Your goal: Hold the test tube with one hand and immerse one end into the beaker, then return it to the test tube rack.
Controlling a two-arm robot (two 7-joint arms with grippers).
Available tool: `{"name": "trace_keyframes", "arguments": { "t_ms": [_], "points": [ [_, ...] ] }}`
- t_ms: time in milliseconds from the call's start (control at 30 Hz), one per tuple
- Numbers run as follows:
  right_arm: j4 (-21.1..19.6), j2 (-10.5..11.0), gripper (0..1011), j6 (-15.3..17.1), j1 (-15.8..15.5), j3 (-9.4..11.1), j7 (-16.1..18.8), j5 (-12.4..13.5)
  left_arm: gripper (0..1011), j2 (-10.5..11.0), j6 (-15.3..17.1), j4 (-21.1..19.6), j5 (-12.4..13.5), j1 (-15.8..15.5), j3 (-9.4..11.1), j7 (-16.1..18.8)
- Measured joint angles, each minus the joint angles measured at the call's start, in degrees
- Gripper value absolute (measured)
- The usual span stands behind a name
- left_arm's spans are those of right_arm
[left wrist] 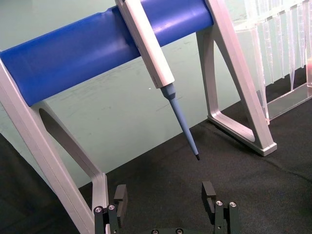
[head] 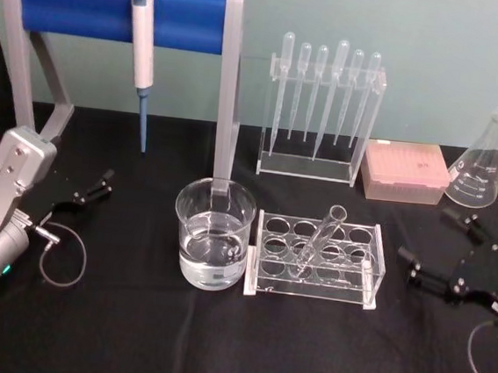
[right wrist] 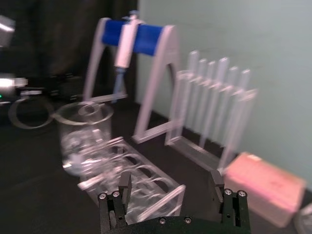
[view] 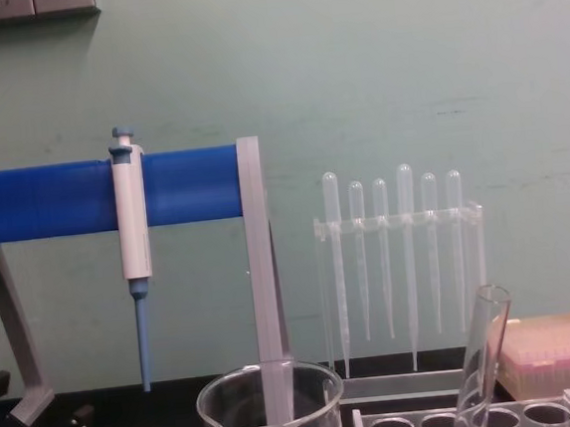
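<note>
Test tube [head: 319, 238] aslant in the rack [head: 376, 278].

Pipettor [head: 141, 44], pipettes [head: 338, 80], pink box [head: 405, 171], flask [head: 483, 165]

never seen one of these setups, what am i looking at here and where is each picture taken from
This is a two-armed robot at a black table. The head view looks down from its head, the chest view looks across from lower down, and each wrist view sits on one arm, looking past its jaws. The left gripper is near the blue stand holding a pipettor; the right gripper is beside the rack. Both have jaws open and hold nothing. The test tube leans in the rack, next to a beaker of clear liquid. Behind stand pipettes, a pink box and a flask.
</note>
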Motion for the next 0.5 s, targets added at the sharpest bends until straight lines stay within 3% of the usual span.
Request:
{"name": "trace_keyframes", "arguments": {
  "t_ms": [167,300,500],
  "points": [
    [1.34,0.17,1002,0.3,0.69,-1.19,6.41,1.79,1000,0.0,0.0,0.0,0.0,0.0,0.0,0.0],
    [2.74,-0.86,1003,0.49,2.35,-2.63,11.02,2.11,1000,0.0,0.0,0.0,0.0,0.0,0.0,0.0],
    [4.05,-2.69,1003,1.21,4.82,-3.86,13.84,1.49,1000,0.0,0.0,0.0,0.0,0.0,0.0,0.0]
  ]
}}
